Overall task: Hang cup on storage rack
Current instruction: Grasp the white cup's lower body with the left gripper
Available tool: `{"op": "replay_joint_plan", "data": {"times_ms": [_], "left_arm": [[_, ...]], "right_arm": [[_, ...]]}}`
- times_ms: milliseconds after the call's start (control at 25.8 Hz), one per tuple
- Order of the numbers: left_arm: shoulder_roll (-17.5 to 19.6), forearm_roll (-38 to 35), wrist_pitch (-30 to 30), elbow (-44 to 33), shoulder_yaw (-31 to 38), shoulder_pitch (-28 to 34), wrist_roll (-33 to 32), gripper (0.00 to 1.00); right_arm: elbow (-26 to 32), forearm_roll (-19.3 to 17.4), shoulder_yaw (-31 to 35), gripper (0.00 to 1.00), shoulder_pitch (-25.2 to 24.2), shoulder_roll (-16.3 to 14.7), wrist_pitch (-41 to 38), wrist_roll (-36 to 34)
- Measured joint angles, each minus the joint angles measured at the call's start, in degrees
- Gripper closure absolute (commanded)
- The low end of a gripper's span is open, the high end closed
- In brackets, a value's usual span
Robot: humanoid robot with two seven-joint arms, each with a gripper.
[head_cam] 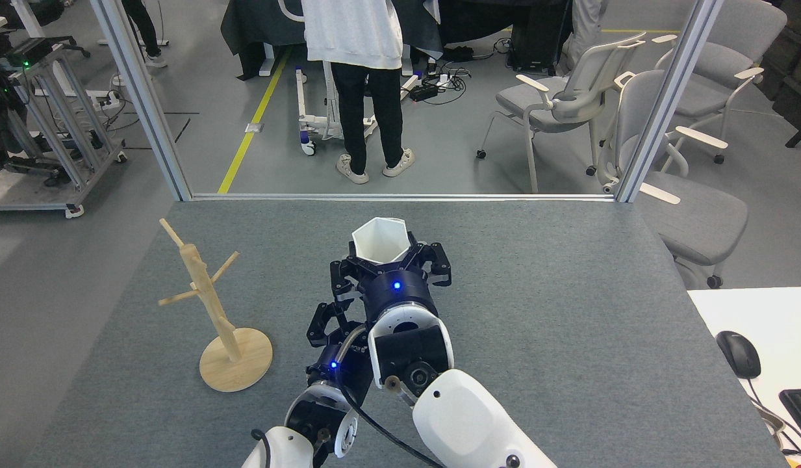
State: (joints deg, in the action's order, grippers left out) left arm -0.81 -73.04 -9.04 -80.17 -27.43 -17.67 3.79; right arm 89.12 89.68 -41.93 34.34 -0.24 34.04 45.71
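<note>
The white faceted cup (379, 242) is held upright, mouth up, above the grey table (556, 325). My right gripper (390, 264) is shut on its lower part, with dark fingers on both sides. The cup's handle is hidden. Just behind and left of the right wrist is my left gripper (325, 324). It is partly hidden by the right arm, so whether it is open or shut does not show. The storage rack (207, 296), a light wooden post with slanted pegs on a round base, stands at the table's left, well apart from the cup.
A person (361, 84) stands on the floor beyond the table's far edge. Metal frame posts (143, 110) rise at the far corners. Grey chairs (569, 97) stand at the back right. A white desk with a mouse (738, 354) and keyboard (800, 409) adjoins the right side.
</note>
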Motion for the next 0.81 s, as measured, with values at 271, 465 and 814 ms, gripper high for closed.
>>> {"op": "replay_joint_plan", "data": {"times_ms": [271, 465, 814], "left_arm": [[0.0, 0.1, 0.0, 1.8, 0.0, -2.4, 0.2, 0.01], [-0.4, 0.1, 0.1, 3.5, 0.0, -4.0, 0.4, 0.02], [-1.0, 0.3, 0.2, 7.3, -0.2, -6.7, 0.4, 0.59]], "right_arm": [[-0.2, 0.0, 0.0, 0.85, -0.2, 0.0, 0.0, 0.2], [-0.2, 0.0, 0.0, 0.85, -0.3, 0.1, 0.1, 0.0], [-0.3, 0.1, 0.0, 0.78, -0.3, 0.2, -0.2, -0.8]]}}
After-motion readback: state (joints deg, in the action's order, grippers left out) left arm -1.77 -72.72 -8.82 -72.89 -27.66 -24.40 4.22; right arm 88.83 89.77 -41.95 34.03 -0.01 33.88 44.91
